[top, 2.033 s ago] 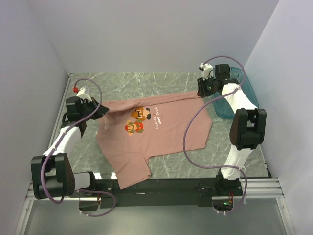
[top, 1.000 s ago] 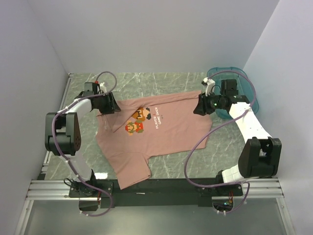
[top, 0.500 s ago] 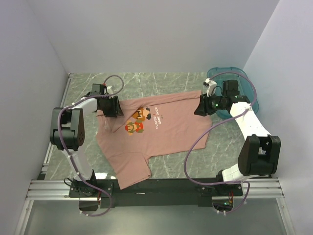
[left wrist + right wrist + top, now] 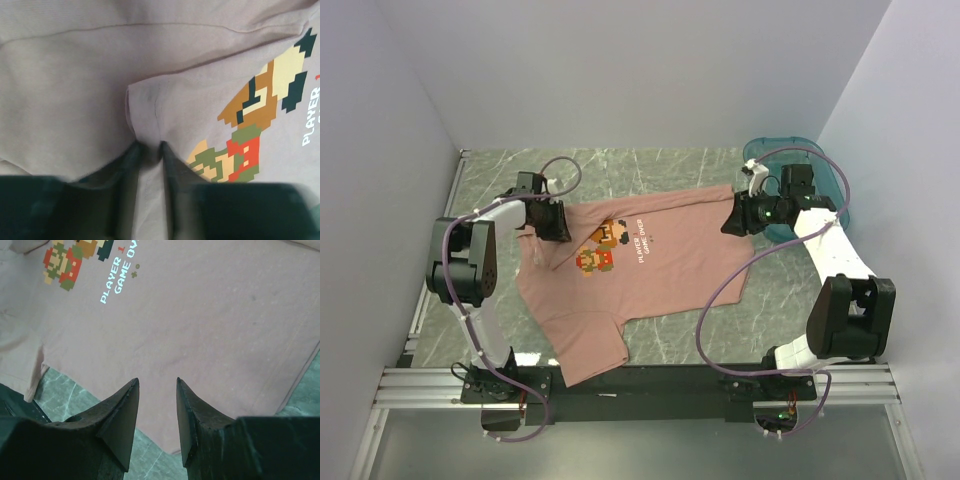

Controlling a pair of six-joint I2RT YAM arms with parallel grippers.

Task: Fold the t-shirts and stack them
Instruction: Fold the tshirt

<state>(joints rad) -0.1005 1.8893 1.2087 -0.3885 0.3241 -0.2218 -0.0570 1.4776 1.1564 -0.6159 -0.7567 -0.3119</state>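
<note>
The left pincer [image 4: 149,146] is drawn narrow, nipping a raised ridge of the salmon-pink t-shirt [image 4: 75,90] between its two dark fingers [image 4: 131,160]. The fingers are out of focus and their bases melt into a dark blur along the bottom of the wrist view, so how deep the cloth sits between them is hard to make out. Beside the ridge a small folded corner stands up. To the right lies the pixel-character print [image 4: 250,125], its head and the white lettering cut off at the frame edge.

The right pincer [image 4: 156,385] is spread, its fingertips apart with nothing between them. Through the gap the shirt lies flat below, close to its hem, with green marbled table [image 4: 65,390] showing past the edge of the cloth. The tips do not touch the fabric. The lettering at the top runs off the picture.

From above, the shirt lies spread print-up across the middle of the table, and its near sleeve reaches the dark rail by the arm bases. The left pincer is at its far left corner and the right at its far right corner, both sets of tips hidden under the wrist bodies. The teal tub [image 4: 825,180] sits at the far right, partly covered by the right arm.
</note>
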